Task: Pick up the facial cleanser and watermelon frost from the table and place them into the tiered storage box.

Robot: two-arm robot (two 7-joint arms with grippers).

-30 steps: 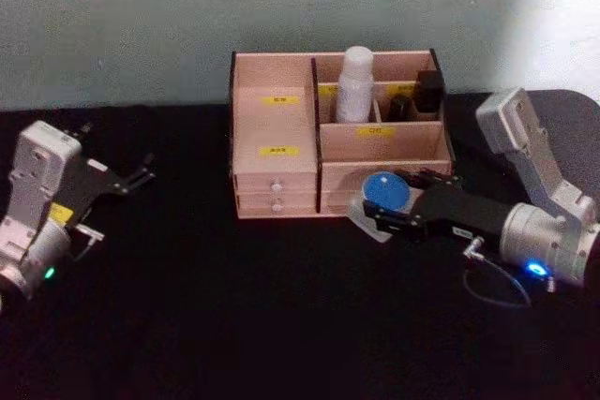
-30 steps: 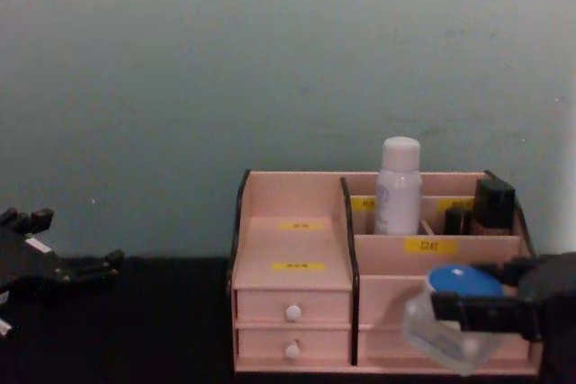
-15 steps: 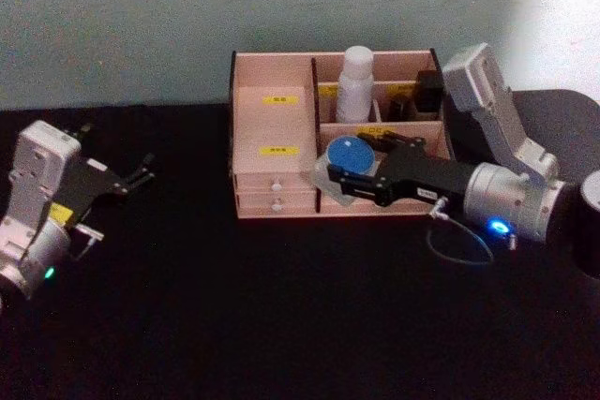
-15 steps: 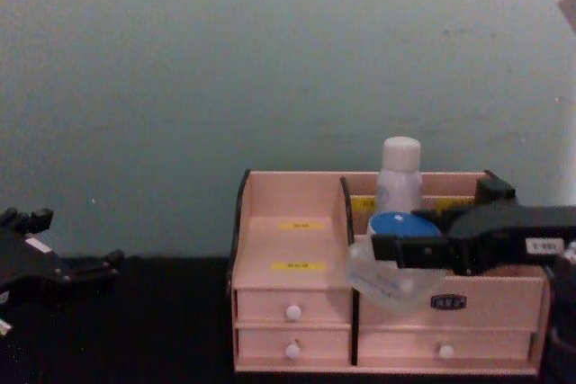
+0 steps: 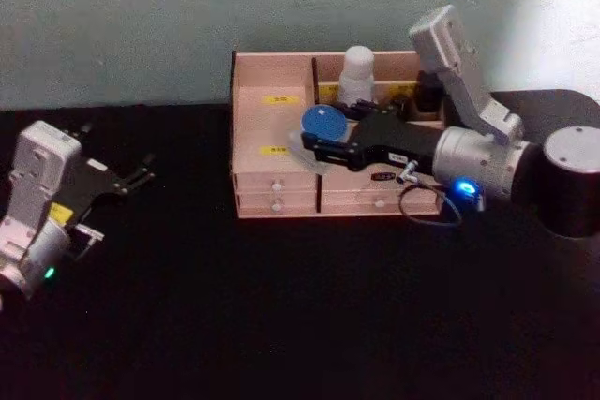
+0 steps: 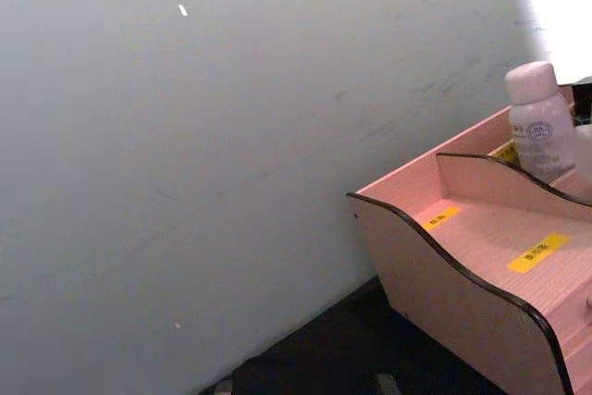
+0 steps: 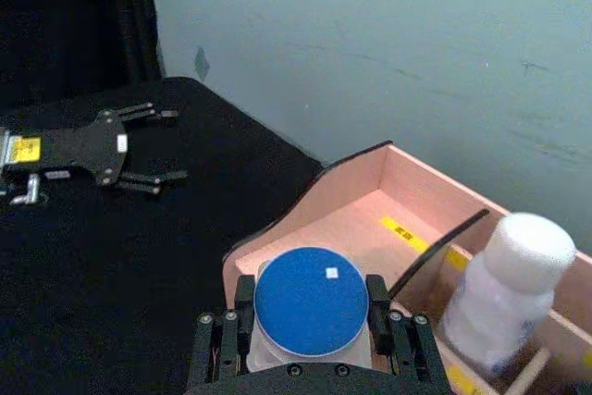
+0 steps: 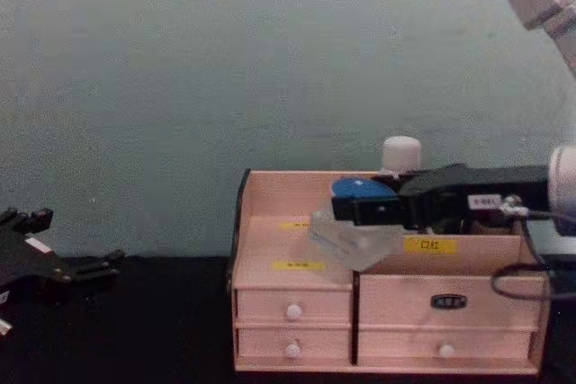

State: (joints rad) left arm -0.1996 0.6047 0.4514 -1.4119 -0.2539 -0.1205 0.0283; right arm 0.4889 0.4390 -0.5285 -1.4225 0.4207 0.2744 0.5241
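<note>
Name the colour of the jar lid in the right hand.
Blue. The watermelon frost lid shows best in the right wrist view.

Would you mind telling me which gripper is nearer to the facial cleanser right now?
Right. The right gripper, holding the watermelon frost, hangs over the tiered storage box close beside the facial cleanser; the left gripper sits far off to the box's left.

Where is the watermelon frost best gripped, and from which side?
Probably the clear body under the blue lid, coming in level from the side. The watermelon frost is squat and round with a wide flat lid, so a grip across its width fits well. The right gripper holds it this way above the tiered storage box. The left gripper is parked far left, open.
</note>
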